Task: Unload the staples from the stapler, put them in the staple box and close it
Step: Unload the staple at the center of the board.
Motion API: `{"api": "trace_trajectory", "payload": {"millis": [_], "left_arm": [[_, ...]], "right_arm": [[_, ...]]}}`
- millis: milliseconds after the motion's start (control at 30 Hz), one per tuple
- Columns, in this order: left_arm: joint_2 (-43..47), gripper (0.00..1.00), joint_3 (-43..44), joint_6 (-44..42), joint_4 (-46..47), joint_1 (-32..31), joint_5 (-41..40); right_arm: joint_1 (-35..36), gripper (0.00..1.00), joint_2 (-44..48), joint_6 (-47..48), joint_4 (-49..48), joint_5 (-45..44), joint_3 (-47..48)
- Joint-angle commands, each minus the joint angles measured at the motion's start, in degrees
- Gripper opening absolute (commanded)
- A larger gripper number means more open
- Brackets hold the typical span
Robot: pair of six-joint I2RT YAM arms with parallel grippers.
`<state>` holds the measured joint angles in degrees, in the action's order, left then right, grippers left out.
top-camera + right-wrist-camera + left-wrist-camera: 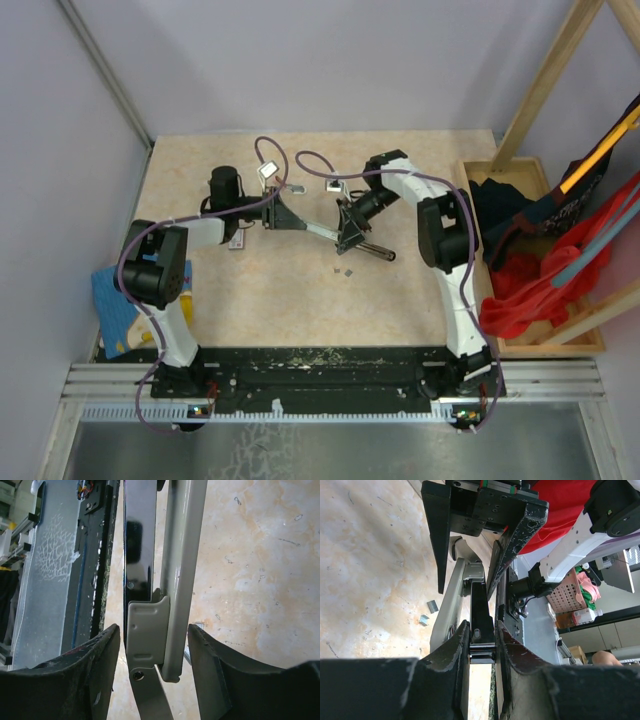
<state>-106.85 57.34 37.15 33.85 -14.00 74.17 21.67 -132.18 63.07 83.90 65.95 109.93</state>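
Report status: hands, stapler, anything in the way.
Left hand shut on stapler. Right hand open, straddling it. Few staples loose on table; none blocking.

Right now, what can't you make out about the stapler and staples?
- Right wrist: stapler seen edge-on; magazine contents hidden.
- Top external: loose staples too small to see in detail.
- Left wrist: stapler's near end hidden by the left jaws.

Tight at mid-table, with the stapler (318, 229) spanning left gripper (283, 213) to right gripper (350, 232). Wide open across the near tabletop (300, 310), bar a few staples (345, 270). Walled off rightward by a wooden crate (550, 348).
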Motion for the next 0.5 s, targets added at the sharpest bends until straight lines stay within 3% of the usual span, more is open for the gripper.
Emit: {"api": "trace_trajectory", "payload": {"millis": [0, 200, 300, 367, 467], "left_arm": [[2.10, 0.00, 2.40, -0.84, 1.25, -0.49, 2.73], [1.83, 0.00, 2.60, -0.93, 0.98, -0.66, 2.99], [1.67, 0.00, 2.69, -0.98, 0.96, -0.74, 3.21], [1.59, 0.00, 2.69, -1.02, 0.97, -0.72, 3.33], [1.43, 0.00, 2.82, -1.02, 0.89, -0.77, 3.27]], "right_arm": [[0.92, 0.54, 0.26, 2.18, 1.88, 0.81, 2.24], [1.47, 0.33, 0.32, 2.15, 1.94, 0.02, 1.61], [1.85, 0.10, 0.34, 1.75, 1.97, -0.15, 1.56], [1.99, 0.00, 0.44, 1.30, 1.97, -0.06, 1.60], [2.14, 0.00, 0.50, 0.72, 2.02, -0.22, 1.54]]}}
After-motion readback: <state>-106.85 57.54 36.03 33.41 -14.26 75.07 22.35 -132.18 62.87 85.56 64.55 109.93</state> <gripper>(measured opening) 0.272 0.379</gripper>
